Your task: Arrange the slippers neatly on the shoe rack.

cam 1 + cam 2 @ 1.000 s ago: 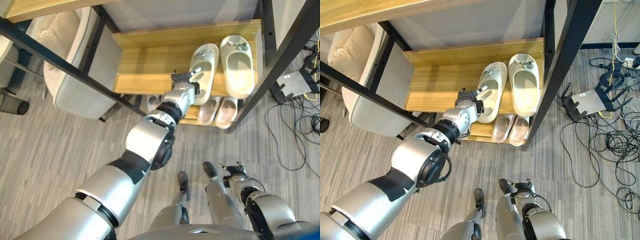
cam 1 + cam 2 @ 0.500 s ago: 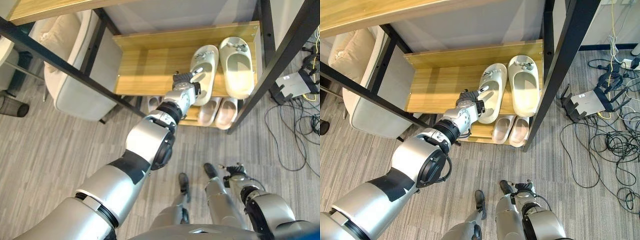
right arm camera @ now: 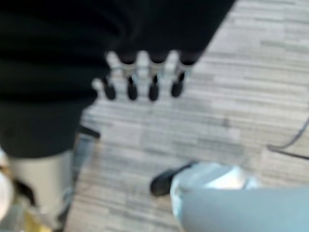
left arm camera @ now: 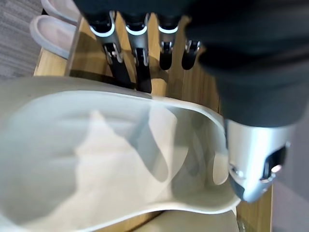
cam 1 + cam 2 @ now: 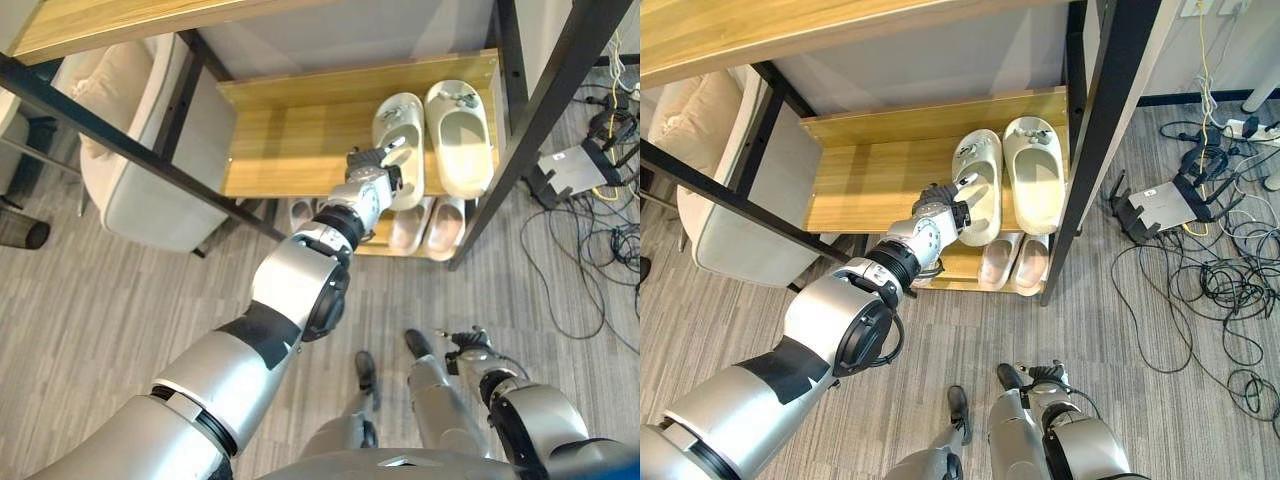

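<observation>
Two cream slippers lie side by side on the wooden shelf (image 5: pixel 285 140) of the shoe rack. My left hand (image 5: pixel 368 182) grips the left side of the left slipper (image 5: pixel 398 135). In the left wrist view its fingers (image 4: pixel 137 58) reach down behind the slipper's rim (image 4: pixel 106 159) and the thumb (image 4: pixel 251 164) presses the other side. The right slipper (image 5: pixel 458 135) lies free, toe to the back. My right hand (image 5: pixel 468 350) hangs low over the floor, fingers (image 3: pixel 142 72) straight and holding nothing.
A pale pink pair (image 5: pixel 425 225) sits on the lower shelf under the cream ones. Black frame posts (image 5: pixel 530 110) flank the rack. A beige padded chair (image 5: pixel 150 150) stands to the left. A router (image 5: pixel 575 165) and loose cables lie on the floor at the right.
The camera has shifted, moving the whole picture. The held slipper has turned a little and now lies straighter beside the other one. The right hand has stayed put.
</observation>
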Robot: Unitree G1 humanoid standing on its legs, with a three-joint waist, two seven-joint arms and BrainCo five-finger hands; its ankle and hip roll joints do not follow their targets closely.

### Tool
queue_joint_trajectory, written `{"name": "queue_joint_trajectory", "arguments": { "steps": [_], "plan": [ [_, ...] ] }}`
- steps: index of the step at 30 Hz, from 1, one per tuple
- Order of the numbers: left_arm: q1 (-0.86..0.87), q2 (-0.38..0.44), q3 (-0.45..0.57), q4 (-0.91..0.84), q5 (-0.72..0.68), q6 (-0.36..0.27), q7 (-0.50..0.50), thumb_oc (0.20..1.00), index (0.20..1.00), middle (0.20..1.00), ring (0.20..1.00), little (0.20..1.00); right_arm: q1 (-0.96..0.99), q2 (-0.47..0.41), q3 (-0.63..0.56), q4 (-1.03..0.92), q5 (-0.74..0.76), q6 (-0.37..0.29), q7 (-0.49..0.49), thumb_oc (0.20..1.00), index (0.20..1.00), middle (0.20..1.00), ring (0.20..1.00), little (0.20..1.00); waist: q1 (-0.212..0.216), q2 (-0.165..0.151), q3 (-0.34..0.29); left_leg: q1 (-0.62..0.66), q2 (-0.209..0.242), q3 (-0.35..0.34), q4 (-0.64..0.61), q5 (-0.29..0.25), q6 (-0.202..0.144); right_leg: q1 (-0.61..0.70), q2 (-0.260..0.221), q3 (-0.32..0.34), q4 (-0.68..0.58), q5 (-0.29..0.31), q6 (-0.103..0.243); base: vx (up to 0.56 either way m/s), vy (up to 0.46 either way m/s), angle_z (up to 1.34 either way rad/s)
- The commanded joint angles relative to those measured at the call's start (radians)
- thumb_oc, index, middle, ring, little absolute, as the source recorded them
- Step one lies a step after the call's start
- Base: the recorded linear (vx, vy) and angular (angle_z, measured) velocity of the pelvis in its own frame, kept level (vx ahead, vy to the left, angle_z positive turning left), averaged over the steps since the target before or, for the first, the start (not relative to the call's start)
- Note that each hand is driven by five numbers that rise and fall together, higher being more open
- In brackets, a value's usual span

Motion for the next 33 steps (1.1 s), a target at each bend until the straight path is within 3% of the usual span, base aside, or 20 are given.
{"name": "queue_joint_trajectory", "arguments": {
  "steps": [1, 23, 33],
  "plan": [
    [-0.059, -0.313, 0.159, 0.087, -0.044, 0.012, -0.056, 1.0, 1.0, 1.0, 1.0, 1.0, -0.118, -0.017, 0.015, 0.104, 0.023, 0.009, -0.02, 1.0, 1.0, 1.0, 1.0, 1.0, -0.05, 0.094, 0.08, 0.173, 0.008, -0.041, 0.003, -0.056, -0.017, 0.015, 0.037, -0.003, -0.009, 0.033, -0.036, 0.0, 0.0, 0.0],
    [-0.06, -0.366, 0.129, 0.033, -0.013, 0.021, -0.113, 1.0, 1.0, 1.0, 1.0, 1.0, -0.094, -0.012, 0.017, 0.111, 0.024, -0.002, -0.015, 1.0, 1.0, 1.0, 1.0, 1.0, -0.055, 0.08, 0.075, 0.167, 0.01, -0.042, 0.003, -0.07, -0.006, -0.009, 0.042, -0.004, 0.017, 0.031, -0.034, 0.0, 0.0, 0.0],
    [-0.053, -0.304, 0.064, 0.019, 0.12, 0.014, -0.078, 1.0, 1.0, 1.0, 1.0, 1.0, -0.047, -0.023, 0.008, 0.106, 0.01, -0.011, -0.013, 1.0, 1.0, 1.0, 1.0, 1.0, -0.04, 0.074, 0.054, 0.171, 0.015, -0.055, 0.003, -0.068, -0.006, 0.003, 0.043, -0.016, 0.014, 0.035, -0.034, 0.0, 0.0, 0.0]
  ]
}}
